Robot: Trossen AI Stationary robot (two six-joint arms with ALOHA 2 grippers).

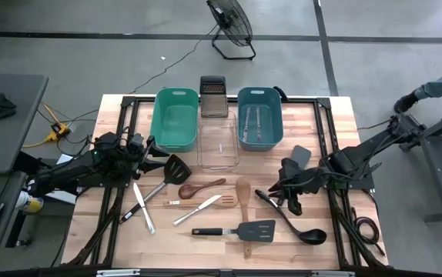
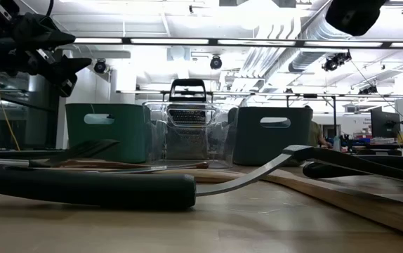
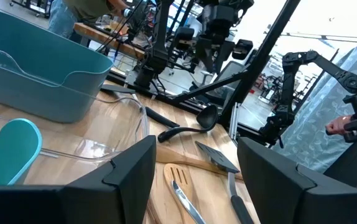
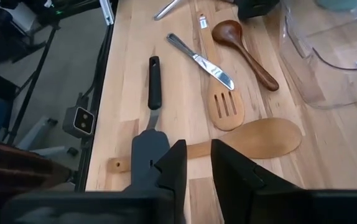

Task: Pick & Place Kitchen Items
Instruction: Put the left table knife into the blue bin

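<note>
At the table's left edge the left gripper (image 1: 153, 146) hovers with its fingers spread and nothing between them, just beside the black slotted turner (image 1: 176, 168). Near it lie the turner's handle (image 1: 133, 204) and a silver knife (image 1: 144, 208), crossing each other. Behind them along the far edge stand the teal tub (image 1: 175, 117), the clear tub (image 1: 218, 144) with the box grater (image 1: 213, 95) behind it, and the blue tub (image 1: 259, 117) with metal pieces inside.

In the middle of the table rest a dark wooden spoon (image 1: 200, 187), a butter knife (image 1: 197, 210), a slotted wooden spatula (image 1: 243, 192) and a grey turner (image 1: 240, 230). The right gripper (image 1: 290, 198) hangs well above the black ladle (image 1: 290, 219), its fingers nearly together with only a narrow gap, holding nothing I can see; the wooden spoon (image 4: 253, 140) lies below it.
</note>
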